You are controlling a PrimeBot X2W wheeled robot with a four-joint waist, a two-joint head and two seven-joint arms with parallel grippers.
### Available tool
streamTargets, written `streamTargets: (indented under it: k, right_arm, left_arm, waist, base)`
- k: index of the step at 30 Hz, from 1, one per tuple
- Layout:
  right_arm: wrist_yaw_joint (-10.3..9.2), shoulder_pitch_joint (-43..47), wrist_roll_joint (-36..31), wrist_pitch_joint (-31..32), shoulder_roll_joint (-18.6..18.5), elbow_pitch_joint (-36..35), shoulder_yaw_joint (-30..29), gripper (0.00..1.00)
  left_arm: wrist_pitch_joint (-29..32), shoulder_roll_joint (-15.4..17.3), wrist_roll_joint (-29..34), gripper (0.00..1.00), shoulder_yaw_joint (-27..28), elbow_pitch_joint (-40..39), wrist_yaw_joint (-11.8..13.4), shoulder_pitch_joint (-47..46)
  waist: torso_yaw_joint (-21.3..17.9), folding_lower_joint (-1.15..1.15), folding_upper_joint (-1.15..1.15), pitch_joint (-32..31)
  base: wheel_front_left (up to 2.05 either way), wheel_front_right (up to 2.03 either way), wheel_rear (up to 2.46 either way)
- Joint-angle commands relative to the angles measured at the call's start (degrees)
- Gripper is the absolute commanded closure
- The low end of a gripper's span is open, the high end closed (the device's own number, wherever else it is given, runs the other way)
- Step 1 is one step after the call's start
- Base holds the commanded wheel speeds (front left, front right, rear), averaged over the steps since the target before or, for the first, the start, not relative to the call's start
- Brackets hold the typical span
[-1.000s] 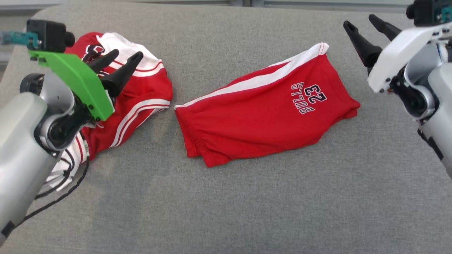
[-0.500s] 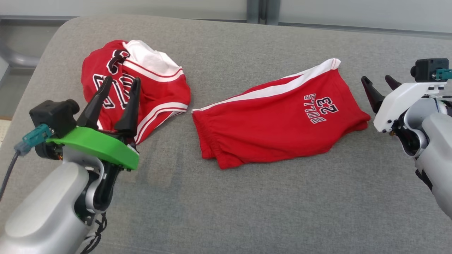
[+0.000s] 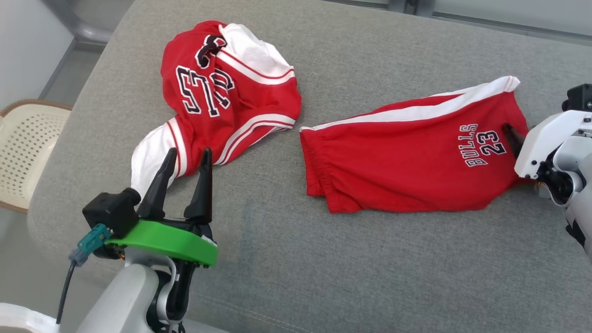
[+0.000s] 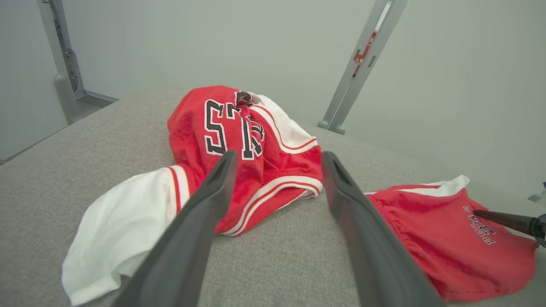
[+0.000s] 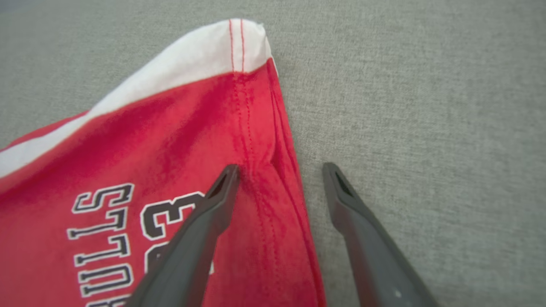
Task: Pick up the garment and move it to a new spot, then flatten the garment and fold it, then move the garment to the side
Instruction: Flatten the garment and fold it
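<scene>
Lower left: left gripper (image 3: 189,151) spread wide and empty, tips near the garment (image 3: 231,92), which is crumpled at upper left on the grey cushion (image 3: 370,277). Centre-right, red shorts (image 3: 407,166). At the right edge, right gripper (image 5: 280,168) wide open, straddling their hem edge, holding nothing.

garment (image 3: 231,88): 11 o'clock in head view; soft knit cloth, matt, rumpled; lettering flat, matt
shorts (image 3: 407,171): 3 o'clock; matt red cloth, slightly fuzzy nap, seam stitching visible
padded surface (image 3: 351,259): grey woven cloth, coarse weave, matt
left gripper (image 3: 189,151): fingers dark plastic, matt, smooth
green bracket (image 3: 162,236): 7 o'clock; smooth plastic, slight sheen
right gripper (image 5: 280,168): fingers dark matt plastic
white cover (image 3: 545,138): smooth plastic, semi-gloss
chair (image 3: 27,152): 9 o'clock; cream, perforated, looks plastic
post (image 4: 362,64): grey metal, smooth
</scene>
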Motion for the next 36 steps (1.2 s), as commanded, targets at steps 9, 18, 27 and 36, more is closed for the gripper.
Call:
streamTargets:
  k: [9,18,27,36]
  right_arm:
    - [0.16,1.9,4.9,8.3,1.1,1.3,1.7,0.63]
    - [0.0,3.9,9.2,-2.2,1.1,-2.1,0.6,1.0]
    - [-0.01,10.1,11.8,-8.9,0.0,-6.1,2.0,1.0]
    - [0.0,11.9,12.2,-13.6,-2.1,-7.5,3.5,1.0]
  left_arm:
    - [0.0,-4.4,4.1,0.0,3.6,2.2,-3.3,3.3]
    - [0.0,-5.5,8.4,0.0,6.1,3.3,-4.5,6.0]
    - [0.0,-5.1,17.4,0.0,12.1,0.7,-3.2,11.5]
    - [0.0,-7.7,21.0,0.0,15.5,1.0,-5.9,15.6]
  waist:
    - [3.0,0.0,0.0,0.2]
    - [-3.1,0.0,0.0,-4.4]
    - [-12.8,0.0,0.0,-9.0]
    - [-17.3,0.0,0.0,-10.8]
  base:
    - [0.0,0.0,0.0]
    - [0.0,0.0,0.0]
    - [0.0,0.0,0.0]
    - [0.0,0.0,0.0]
